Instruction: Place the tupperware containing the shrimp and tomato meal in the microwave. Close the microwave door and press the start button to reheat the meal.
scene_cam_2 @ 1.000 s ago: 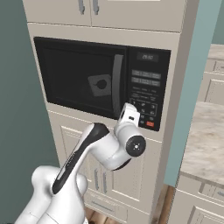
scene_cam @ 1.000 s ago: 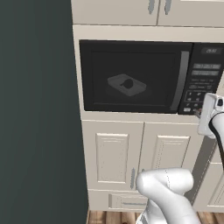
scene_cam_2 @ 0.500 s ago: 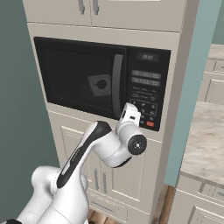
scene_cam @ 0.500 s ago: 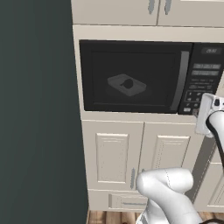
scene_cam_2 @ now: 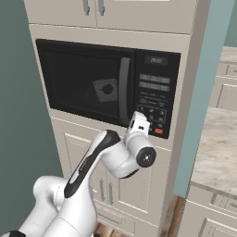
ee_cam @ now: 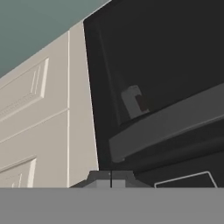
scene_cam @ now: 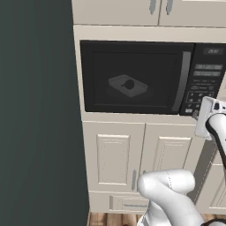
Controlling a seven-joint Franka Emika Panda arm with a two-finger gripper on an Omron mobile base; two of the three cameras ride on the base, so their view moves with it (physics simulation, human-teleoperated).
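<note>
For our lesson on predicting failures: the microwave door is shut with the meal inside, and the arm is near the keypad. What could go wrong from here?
1. The shut gripper sits left of the red button, by the handle; it could hit a wrong key.
2. The keys on the microwave panel are crowded together, so the fingers may press two at once.

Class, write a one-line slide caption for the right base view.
Shut pincer at the keypad of the closed microwave, tupperware visible inside.

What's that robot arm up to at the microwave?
It is reheating a meal. The tupperware already sits inside the microwave, and the door is shut. The gripper, jaws closed, is up at the lower corner of the keypad, seemingly going for the start button.
</note>
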